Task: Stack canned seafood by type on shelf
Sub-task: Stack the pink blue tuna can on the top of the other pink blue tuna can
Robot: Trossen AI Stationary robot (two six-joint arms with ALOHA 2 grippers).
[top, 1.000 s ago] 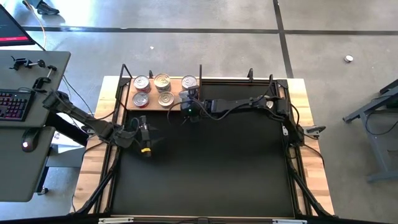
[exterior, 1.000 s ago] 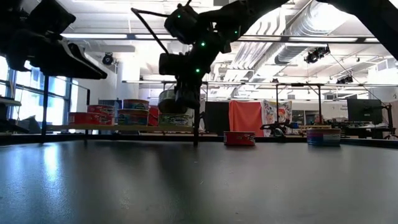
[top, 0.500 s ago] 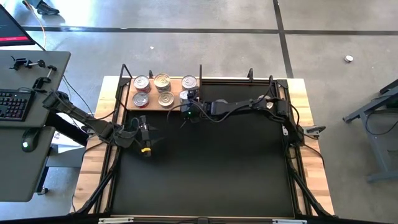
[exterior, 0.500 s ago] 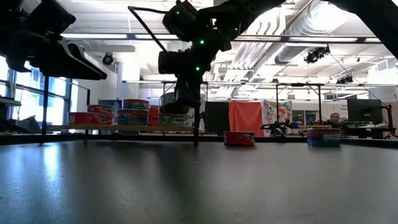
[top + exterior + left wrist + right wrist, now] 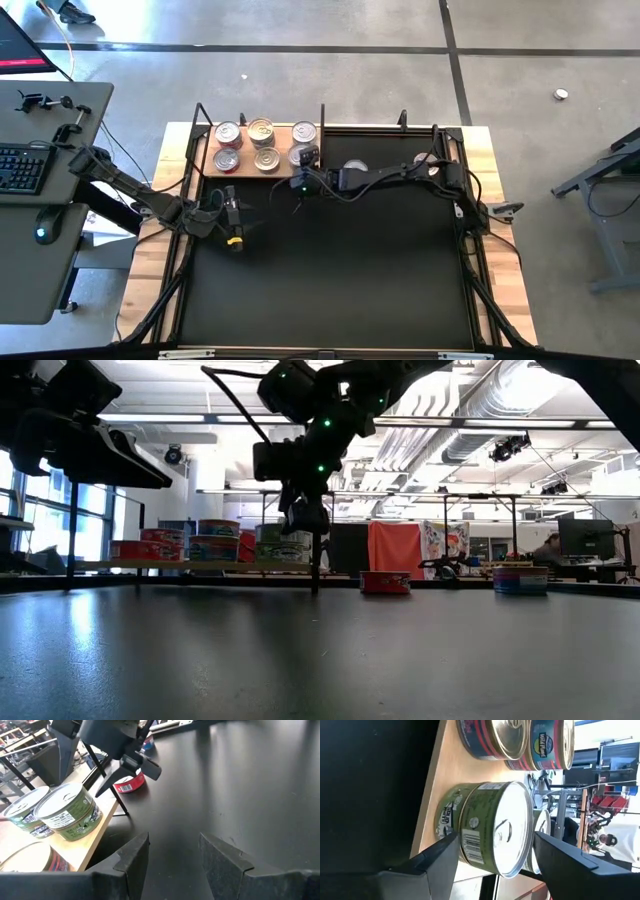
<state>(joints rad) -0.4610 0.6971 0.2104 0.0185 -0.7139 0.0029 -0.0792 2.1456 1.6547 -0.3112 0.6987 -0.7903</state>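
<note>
The shelf (image 5: 245,146), a light wooden board, sits at the mat's far left corner with several tins on it. At its right end a green-labelled tin (image 5: 490,827) stands on top of another green tin (image 5: 447,817). My right gripper (image 5: 301,178) is open just on the near side of that stack (image 5: 303,154). Its fingers stand apart on either side of the stack in the right wrist view and touch nothing. My left gripper (image 5: 232,215) waits open over the mat, near the shelf's left end. A red-sided tin (image 5: 355,167) rests on the mat, right of the shelf.
Thin black posts (image 5: 315,565) stand by the shelf's right end. Red-and-blue tins (image 5: 505,737) fill the rest of the board. A single tin sits at the far right by the right arm's base. The black mat (image 5: 340,270) spreads toward the near edge.
My right gripper set the green tin down on top of the other green tin at the shelf's right end and let it go. It then drew back toward the table's near edge. The tin stays upright on the stack.
</note>
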